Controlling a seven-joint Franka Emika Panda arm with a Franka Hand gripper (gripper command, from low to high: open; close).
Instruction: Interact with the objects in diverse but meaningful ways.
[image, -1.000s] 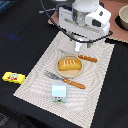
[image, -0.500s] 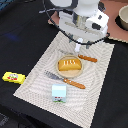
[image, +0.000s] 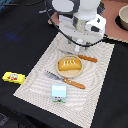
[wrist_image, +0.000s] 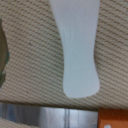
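My gripper (image: 79, 47) hangs low over the far part of the striped placemat (image: 35, 80), just beyond the orange block (image: 69, 64), which rests on a small round plate. Its fingers are spread wide open. In the wrist view a blurred, smooth white waisted object (wrist_image: 76, 50) lies close over the mat. My gripper holds nothing. The light-blue and white carton (image: 60, 92) stands at the mat's near edge. The flat yellow packet (image: 13, 77) lies off the mat on the dark table at the exterior view's left.
An orange-handled fork (image: 66, 80) lies between the plate and the carton. An orange-handled knife (image: 86, 58) lies right beside the gripper, and its metal and handle (wrist_image: 113, 120) show in the wrist view. A grey pot (image: 123, 18) stands on a brown board at the far right.
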